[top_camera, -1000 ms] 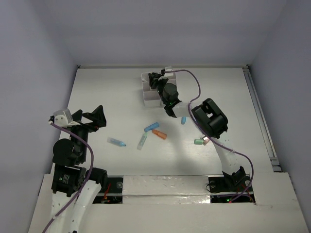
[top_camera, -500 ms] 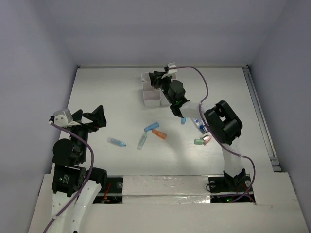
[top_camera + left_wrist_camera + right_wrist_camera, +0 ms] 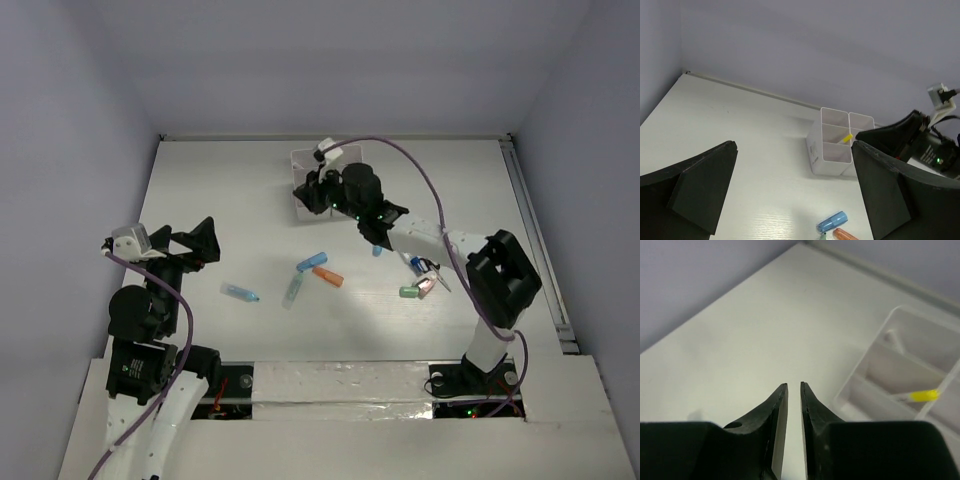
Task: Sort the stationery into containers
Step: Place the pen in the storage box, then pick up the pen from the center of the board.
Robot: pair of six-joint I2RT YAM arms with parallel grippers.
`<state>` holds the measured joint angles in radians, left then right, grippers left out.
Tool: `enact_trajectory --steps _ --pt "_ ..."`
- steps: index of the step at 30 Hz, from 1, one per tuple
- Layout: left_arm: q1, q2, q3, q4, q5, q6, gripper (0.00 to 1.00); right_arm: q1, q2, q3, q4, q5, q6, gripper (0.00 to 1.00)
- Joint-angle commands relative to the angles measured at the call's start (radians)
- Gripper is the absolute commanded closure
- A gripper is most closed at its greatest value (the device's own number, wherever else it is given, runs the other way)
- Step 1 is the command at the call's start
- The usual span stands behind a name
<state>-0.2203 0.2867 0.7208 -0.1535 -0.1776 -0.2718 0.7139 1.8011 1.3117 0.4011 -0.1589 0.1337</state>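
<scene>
- Left hand (image 3: 203, 243): fingers wide apart, nothing between them. It hangs over the left side of the surface (image 3: 220, 190), well apart from all the stationery.
- Right hand (image 3: 794, 385): fingers almost together with a thin gap, nothing in it.
- Right arm reaches across to the organizer (image 3: 832, 159). In the top view its hand sits over the organizer's near-left part and hides most of it.
- In the right wrist view the fingertips point at bare surface just beside the organizer's left wall.
- Organizer is at the far middle of the surface, upright, cells open on top.
- Pen (image 3: 847, 137), white with a yellow tip, leans inside the organizer. Can't tell which cell.
- Loose on the surface, mid-front: blue marker (image 3: 312, 262) and orange marker (image 3: 327, 276) lie just beside each other, with green marker (image 3: 292, 291) near them on the left.
- Light-blue marker (image 3: 240, 293) lies alone further left, apart from the other three.
- Blue eraser (image 3: 377, 249) is right under the right forearm.
- Green eraser (image 3: 408, 292) and pink eraser (image 3: 427, 288) lie side by side, right of centre.
- Scissors (image 3: 428, 268) are just behind those two erasers. Too small for detail.
</scene>
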Motion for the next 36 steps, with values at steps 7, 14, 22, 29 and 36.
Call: enact_trajectory --steps 7,14,22,29,36 --pt "0.007 0.023 0.016 0.035 -0.019 -0.014 0.01 0.242 0.039 -0.034 -0.195 -0.220 -0.080 0.52" --pt "0.007 0.012 0.016 0.026 -0.031 -0.018 0.01 0.344 0.205 0.116 -0.320 -0.234 -0.179 0.27" --pt "0.007 0.008 0.019 0.023 -0.033 -0.023 0.01 0.368 0.362 0.225 -0.393 -0.130 -0.220 0.25" --pt "-0.002 0.008 0.017 0.025 -0.036 -0.018 0.01 0.377 0.431 0.287 -0.398 -0.126 -0.229 0.27" --pt "-0.011 0.003 0.022 0.015 -0.054 -0.029 0.01 0.423 0.478 0.299 -0.447 -0.045 -0.264 0.36"
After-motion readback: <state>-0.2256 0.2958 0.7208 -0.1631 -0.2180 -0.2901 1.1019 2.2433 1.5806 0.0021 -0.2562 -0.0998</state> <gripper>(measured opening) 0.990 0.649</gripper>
